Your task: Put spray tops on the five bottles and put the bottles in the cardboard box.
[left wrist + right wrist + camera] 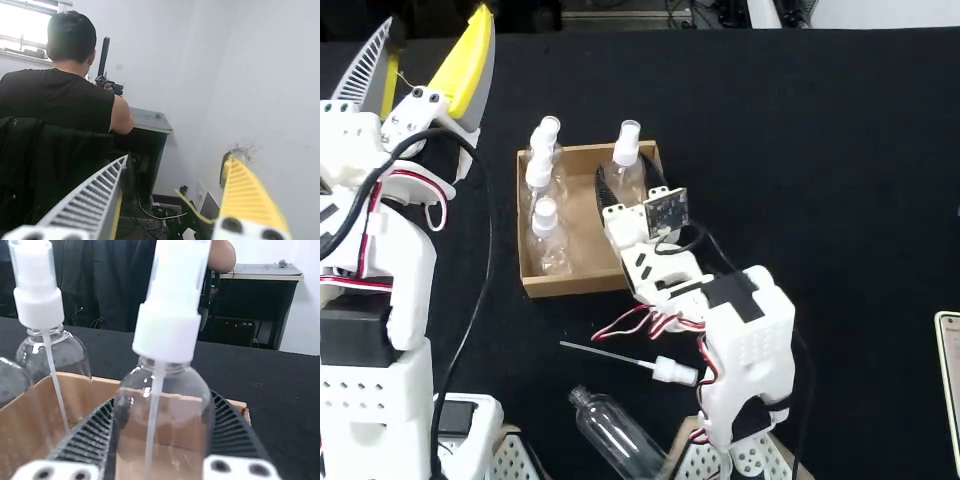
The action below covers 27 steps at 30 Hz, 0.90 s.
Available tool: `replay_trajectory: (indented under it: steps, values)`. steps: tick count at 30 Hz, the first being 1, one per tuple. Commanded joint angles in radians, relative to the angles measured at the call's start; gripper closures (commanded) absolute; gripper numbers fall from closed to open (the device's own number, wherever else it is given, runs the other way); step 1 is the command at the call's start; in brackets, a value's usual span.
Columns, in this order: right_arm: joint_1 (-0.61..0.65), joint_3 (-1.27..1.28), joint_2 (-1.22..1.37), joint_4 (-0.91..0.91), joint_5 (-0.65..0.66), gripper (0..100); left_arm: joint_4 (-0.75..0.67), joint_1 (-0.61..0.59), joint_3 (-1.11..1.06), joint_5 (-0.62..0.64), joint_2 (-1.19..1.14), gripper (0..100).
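Cardboard box (570, 283) holds four capped bottles (548, 240), one between right pincer's open jaws; left pincer (432, 22) gapes empty.

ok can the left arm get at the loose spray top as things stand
Probably yes: the spray top lies uncovered on the table, and the left end effector is open and free, though the right arm crowds it.

High camera looks down; right wrist sits near cardboard box (570, 283) (shared).
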<state>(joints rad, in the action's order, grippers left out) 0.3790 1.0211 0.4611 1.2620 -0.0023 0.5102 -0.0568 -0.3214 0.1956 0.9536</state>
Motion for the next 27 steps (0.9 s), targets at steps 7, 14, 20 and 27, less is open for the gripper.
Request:
replay_trajectory:
  steps: [7, 14, 20, 27]
  values:
    - [0.023, 0.019, -0.035, 0.026, 0.009, 68.1, -0.025, 0.010, 0.010, -0.005, 0.006, 73]
    - [0.020, 0.021, -0.036, 0.029, 0.009, 68.1, -0.025, 0.010, 0.010, -0.005, 0.006, 73]
    - [0.025, 0.102, -0.120, 0.104, 0.006, 68.1, -0.025, 0.010, 0.010, -0.005, 0.006, 73]
    - [0.017, 0.191, -0.337, -0.086, -0.092, 68.1, -0.025, 0.010, 0.010, -0.005, 0.006, 73]
